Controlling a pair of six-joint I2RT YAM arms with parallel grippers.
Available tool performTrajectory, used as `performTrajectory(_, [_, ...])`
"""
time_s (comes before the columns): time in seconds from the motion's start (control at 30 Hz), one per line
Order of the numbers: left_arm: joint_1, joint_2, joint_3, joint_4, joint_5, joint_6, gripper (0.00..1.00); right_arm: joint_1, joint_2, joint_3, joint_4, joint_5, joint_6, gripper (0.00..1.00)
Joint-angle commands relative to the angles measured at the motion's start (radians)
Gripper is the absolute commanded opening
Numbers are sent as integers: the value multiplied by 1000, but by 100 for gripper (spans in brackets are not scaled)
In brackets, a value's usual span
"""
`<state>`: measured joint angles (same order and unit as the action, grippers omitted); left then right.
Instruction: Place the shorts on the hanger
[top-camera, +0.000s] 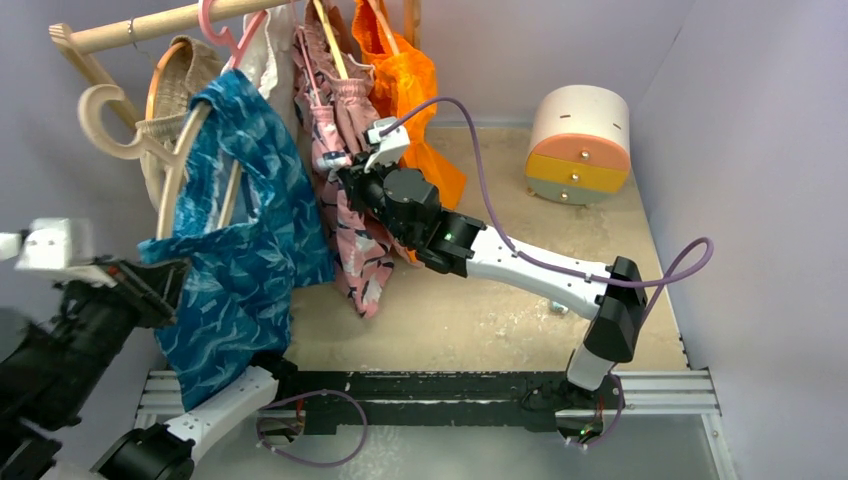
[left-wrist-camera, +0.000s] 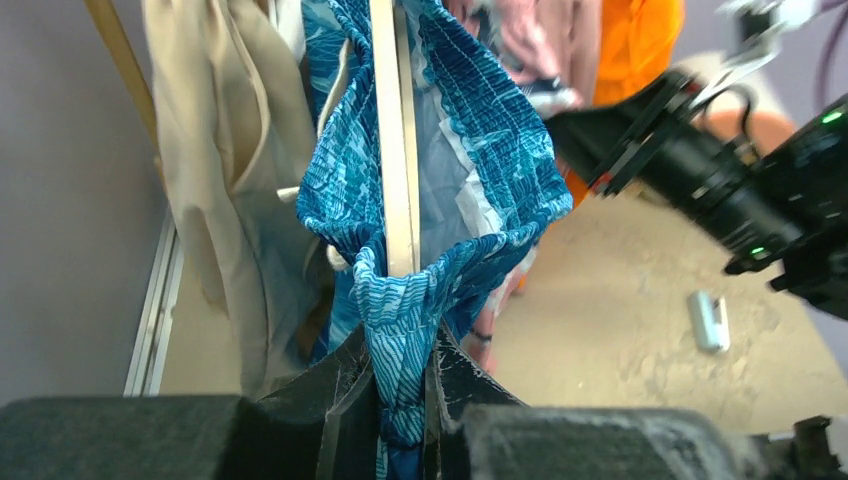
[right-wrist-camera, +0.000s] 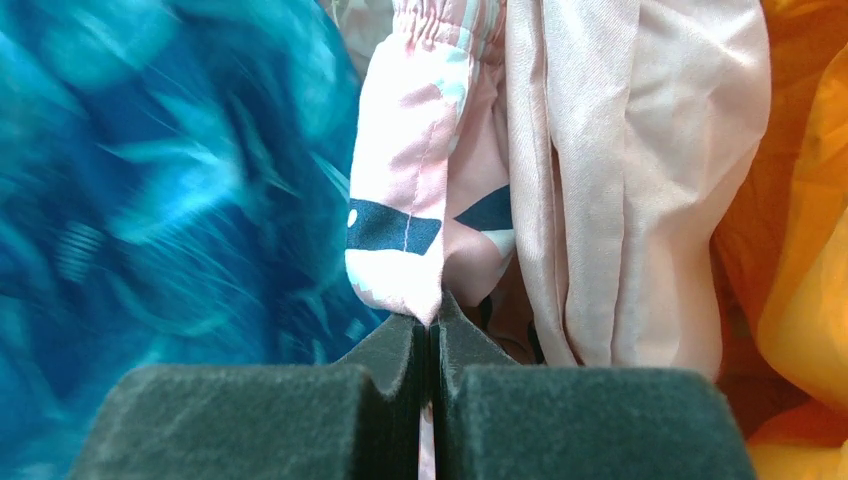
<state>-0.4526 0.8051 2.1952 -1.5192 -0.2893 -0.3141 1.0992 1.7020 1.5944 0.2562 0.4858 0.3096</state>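
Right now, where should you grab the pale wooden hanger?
Probably by the bare neck under the thick hook of the pale beige wooden hanger, coming from the left; the blue leaf-print fabric shorts drape over most of its arms and crossbar.

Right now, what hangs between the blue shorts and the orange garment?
The pink patterned shorts hang between the blue shorts and the orange garment; the top and right wrist views both show it.
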Motion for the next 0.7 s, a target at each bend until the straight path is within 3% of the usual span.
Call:
performTrajectory(0.0, [7,15,-117,81,-47,-35,0,-8,-46,-5,34,24,-30,0])
performTrajectory(0.2, [12,71,-249,222,-48,-1,0,-10,-46,-6,28,-16,-38,0])
performTrajectory(0.67, [24,196,-345,529,-116,212,0,-10,-76,-35,28,-39,-47,0])
